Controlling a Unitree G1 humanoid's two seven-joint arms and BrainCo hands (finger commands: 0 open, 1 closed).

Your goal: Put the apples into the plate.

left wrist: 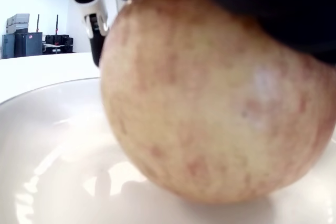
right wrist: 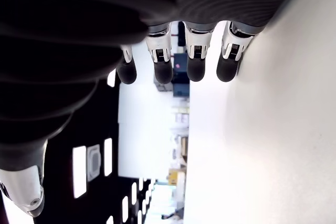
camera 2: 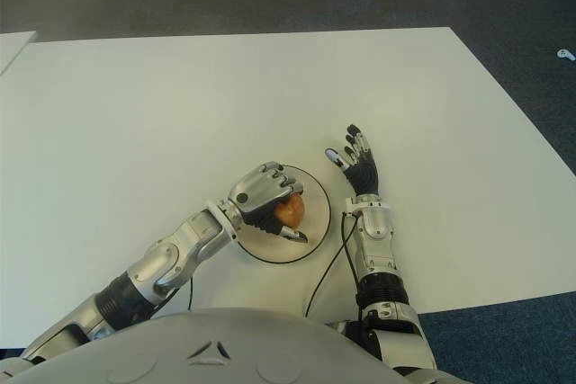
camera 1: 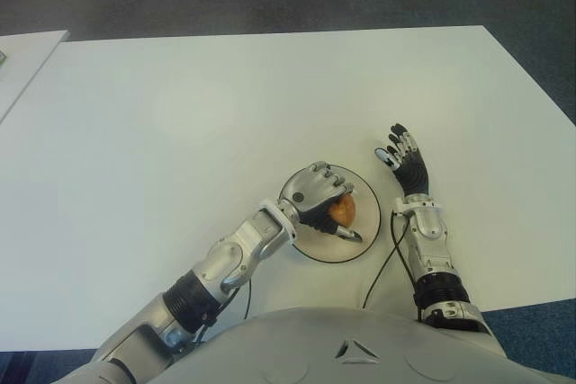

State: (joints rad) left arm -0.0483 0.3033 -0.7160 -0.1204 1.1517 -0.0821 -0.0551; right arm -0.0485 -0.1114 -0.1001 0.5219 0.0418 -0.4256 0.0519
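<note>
**Now over the plate: left hand clasps a lone apple**

Seen from the head camera, the robot's left hand [camera 1: 317, 193] reaches across the smooth white table [camera 1: 180, 114] and covers a round, shallow white plate [camera 1: 364, 231] set close to its torso. Its silver-and-black fingers [camera 1: 346, 233] are curled around a single apple [camera 1: 342, 211], a rounded fruit with matte yellow skin flecked and streaked with red. The wrist camera shows the apple's underside sitting on the plate's glossy, gently dished floor, where a soft shadow gathers beneath it; dark finger pads press over the fruit's top.

At about three o'clock from the plate, just beside its rim, the right hand [camera 1: 403, 157] shows with its palm side toward the plate and its jointed, dark-tipped fingers extended and slightly fanned, gripping nothing. Its wrist camera shows four fingertips in a row, straight, with the white surface alongside them. A thin black cable [camera 1: 382, 269] trails along the table between the plate and the right forearm.
</note>
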